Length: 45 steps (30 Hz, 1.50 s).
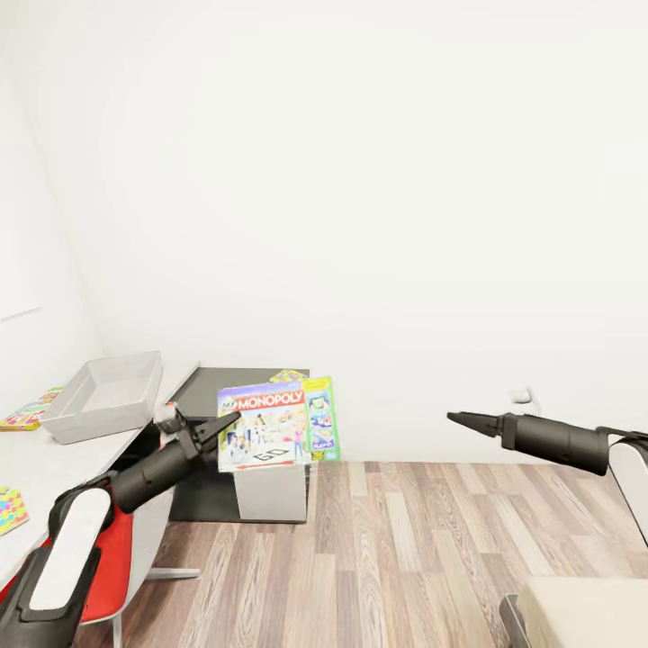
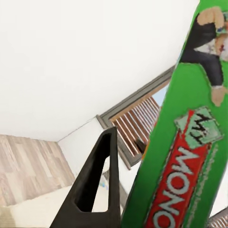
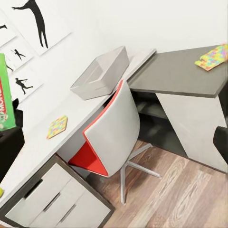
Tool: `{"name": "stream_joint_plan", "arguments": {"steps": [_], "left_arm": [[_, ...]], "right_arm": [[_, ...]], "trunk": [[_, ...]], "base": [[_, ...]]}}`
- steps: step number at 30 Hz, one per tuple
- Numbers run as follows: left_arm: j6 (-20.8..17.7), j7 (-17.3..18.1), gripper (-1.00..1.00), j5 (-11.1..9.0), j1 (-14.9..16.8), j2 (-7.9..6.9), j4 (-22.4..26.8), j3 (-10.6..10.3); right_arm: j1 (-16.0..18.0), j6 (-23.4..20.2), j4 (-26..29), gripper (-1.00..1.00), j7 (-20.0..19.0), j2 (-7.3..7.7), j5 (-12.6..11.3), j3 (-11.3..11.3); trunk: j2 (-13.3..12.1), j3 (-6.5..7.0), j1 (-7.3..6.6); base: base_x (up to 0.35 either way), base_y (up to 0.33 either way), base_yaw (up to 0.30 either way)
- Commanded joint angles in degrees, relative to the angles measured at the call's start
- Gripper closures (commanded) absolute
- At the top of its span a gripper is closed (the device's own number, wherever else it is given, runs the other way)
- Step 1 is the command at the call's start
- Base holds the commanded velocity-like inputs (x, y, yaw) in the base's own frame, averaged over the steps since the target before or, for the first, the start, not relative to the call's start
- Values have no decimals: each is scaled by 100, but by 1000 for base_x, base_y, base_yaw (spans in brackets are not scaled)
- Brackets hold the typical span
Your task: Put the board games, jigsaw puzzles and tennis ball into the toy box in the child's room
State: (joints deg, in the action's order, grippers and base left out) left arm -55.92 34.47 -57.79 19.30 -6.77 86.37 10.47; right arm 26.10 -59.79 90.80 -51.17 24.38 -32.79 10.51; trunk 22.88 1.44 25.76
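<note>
The left gripper [image 1: 220, 423] was clamped on the upright Monopoly box [image 1: 263, 426], right of the toy box [image 1: 106, 393]; right gripper's [image 1: 461, 419] fingers were wide apart, empty.

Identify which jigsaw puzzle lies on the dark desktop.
The far puzzle, beyond the toy box; the other puzzle lies on the pale table top.

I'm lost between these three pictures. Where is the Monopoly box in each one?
Head view: the Monopoly box is lower left of centre, upright, with its cover facing the camera.
Left wrist view: its green edge is close beside the dark finger.
Right wrist view: a green sliver below the silhouette pictures.
Shared landmark: the wood-plank floor.
</note>
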Motion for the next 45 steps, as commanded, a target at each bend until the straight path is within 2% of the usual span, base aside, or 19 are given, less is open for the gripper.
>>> {"name": "stream_joint_plan", "arguments": {"steps": [1, 4, 5, 6, 10, 11, 14, 15, 17, 20, 26, 38, 45], "left_arm": [[-54, -9, 100, 67, 74, 11, 53, 96], [-113, -112, 100, 67, 222, 28, 144, 221], [-159, -433, 100, 62, 387, 78, 232, 331], [-167, -566, 100, 61, 427, 116, 253, 346], [-180, -1193, 100, 59, 571, 451, 393, 356], [-180, -1193, 100, 59, 571, 451, 393, 356], [-181, -1692, 100, 67, 683, 662, 484, 345], [-181, -1692, 100, 67, 683, 662, 484, 345], [-191, -1962, 100, 67, 757, 751, 516, 325], [-210, -2186, 100, 59, 827, 831, 545, 299], [-234, -2265, 100, -6, 925, 903, 568, 270], [-221, -2238, 100, -35, 966, 889, 574, 270], [-210, -2010, 100, -38, 949, 872, 574, 271]], "right_arm": [[0, -21, -1, -100, -33, 4, 34, 39], [-3, -21, -1, -100, -31, 16, 54, 97], [-18, -21, -1, -100, -28, 55, 75, 248], [-23, -21, -1, -100, -28, 66, 81, 305], [-13, -21, -6, -100, -26, 96, 106, 447], [-13, -21, -6, -100, -26, 96, 106, 447], [-2, -21, -53, -100, -11, 102, 132, 472], [-2, -21, -53, -100, -11, 102, 132, 472], [2, -21, -78, -100, 49, 81, 148, 476], [4, -21, -101, -100, 262, 57, 158, 471], [-40, -21, -67, -100, 569, 29, 138, 462], [-59, -21, -25, -100, 659, -23, 148, 446], [-61, -21, -19, -100, 698, -104, 168, 356]], "trunk": [[4, -3, 2], [4, -3, 2], [4, -3, 2], [4, -3, 2], [4, -3, 2], [4, -3, 2], [4, -3, 2], [4, -3, 2], [4, -3, 2], [4, -3, 2], [4, -3, 2], [4, -3, 2], [4, -3, 2]], "base": [[0, 0, 0], [0, 0, 0], [0, 0, 0], [0, 0, 0], [0, 0, 0], [0, 0, 0], [0, 0, 0], [0, 0, 0], [0, 0, 0], [0, 0, 0], [0, 0, 0], [162, 0, 0], [320, 0, 139]]}}
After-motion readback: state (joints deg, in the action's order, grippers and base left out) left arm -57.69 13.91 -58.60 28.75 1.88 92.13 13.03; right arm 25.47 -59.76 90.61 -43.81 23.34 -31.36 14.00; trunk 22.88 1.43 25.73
